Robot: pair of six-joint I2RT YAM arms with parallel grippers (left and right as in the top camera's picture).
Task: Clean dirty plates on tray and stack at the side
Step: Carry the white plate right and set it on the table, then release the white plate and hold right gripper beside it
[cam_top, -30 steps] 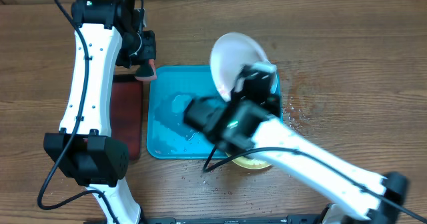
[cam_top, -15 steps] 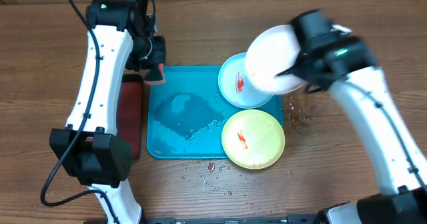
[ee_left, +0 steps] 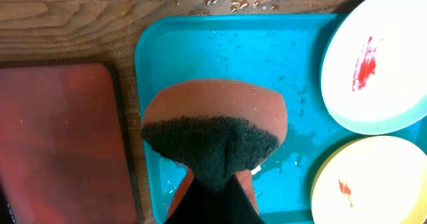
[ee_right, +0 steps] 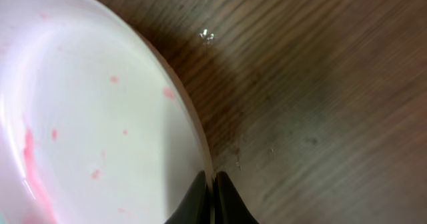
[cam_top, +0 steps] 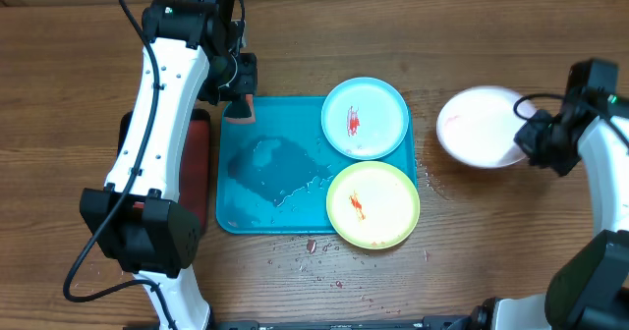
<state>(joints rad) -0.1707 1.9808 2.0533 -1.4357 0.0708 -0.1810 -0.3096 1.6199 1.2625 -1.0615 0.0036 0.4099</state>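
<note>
Left gripper closed, arm stretched forward; right gripper closed, wrist turned inward.

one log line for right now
left tool: sponge, over tray | right tool: white plate, off tray | blue plate, green plate: red smears

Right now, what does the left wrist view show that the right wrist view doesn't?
Only left wrist: the left gripper clamping an orange sponge with a dark scouring face over the wet teal plastic tray, where the blue-rimmed round plate and yellow-green round plate lie, each red-smeared, plus a dark red tray beside it. Only right wrist: the right gripper pinching the rim of the white round plate, streaked pink. Both: the wooden table with water droplets.
</note>
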